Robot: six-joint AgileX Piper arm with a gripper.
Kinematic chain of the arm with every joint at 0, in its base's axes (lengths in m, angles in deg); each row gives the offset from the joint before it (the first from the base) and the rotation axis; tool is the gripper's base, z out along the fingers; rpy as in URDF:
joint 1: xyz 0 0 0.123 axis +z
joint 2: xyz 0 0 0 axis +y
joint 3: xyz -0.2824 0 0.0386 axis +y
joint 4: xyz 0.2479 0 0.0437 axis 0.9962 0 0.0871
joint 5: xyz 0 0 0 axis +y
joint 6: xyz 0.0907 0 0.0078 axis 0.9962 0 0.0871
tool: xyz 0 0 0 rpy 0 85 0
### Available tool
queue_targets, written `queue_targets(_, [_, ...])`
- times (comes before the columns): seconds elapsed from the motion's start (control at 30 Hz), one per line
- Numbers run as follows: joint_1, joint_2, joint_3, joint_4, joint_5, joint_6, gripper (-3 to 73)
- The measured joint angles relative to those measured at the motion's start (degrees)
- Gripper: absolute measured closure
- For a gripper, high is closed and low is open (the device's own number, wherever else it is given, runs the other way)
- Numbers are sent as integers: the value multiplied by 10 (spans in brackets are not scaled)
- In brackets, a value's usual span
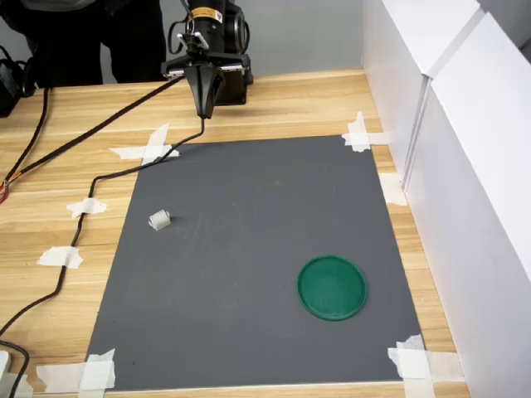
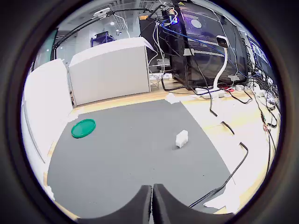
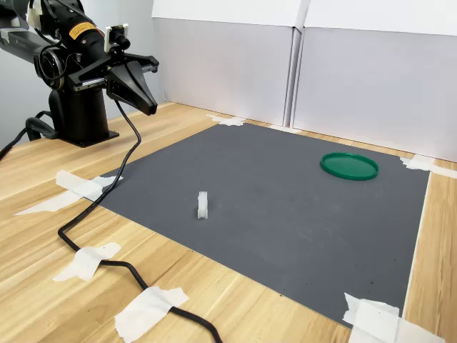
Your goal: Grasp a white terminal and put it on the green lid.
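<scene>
In the first exterior view, the terminal [image 1: 159,220] is sitting near the mat's [image 1: 249,274] left edge, well apart from everything else. The gripper [image 1: 204,112] is hanging above the wood just beyond the mat's far edge, tips pointing down. The lid [image 1: 332,287] is lying flat toward the mat's near right corner, well apart from the terminal.

The jaws are pressed together and holding nothing; the wrist view is showing the two fingers [image 2: 140,205] meeting with only a thin seam between them.

What the coming move is turning on, as a judgement: the terminal is lying forward of the closed tips, over the mat's far edge and a little toward the first exterior view's left, and lower than the tips, which are hanging clear of the surface. So the arm is needing to reach out over the mat, drop, and part its jaws first.

In the second exterior view the terminal [image 3: 203,205] is standing on edge, taller than it is wide. Which way its long axis is running relative to the finger seam is hard to tell at this size; the wrist view is showing it as a small block [image 2: 181,138] slightly skewed on the mat.
</scene>
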Motion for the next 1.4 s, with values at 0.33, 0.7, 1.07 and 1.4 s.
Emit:
queue_targets(0.33, [0,0,0,1,-8,0,711])
queue_targets(0.7, [0,78,-123,2,34,-2,711])
queue_targets(1.07, [0,269,-359,-28,250,-56,711])
queue_targets(1.4, [0,454,-501,-13,392,-171,680])
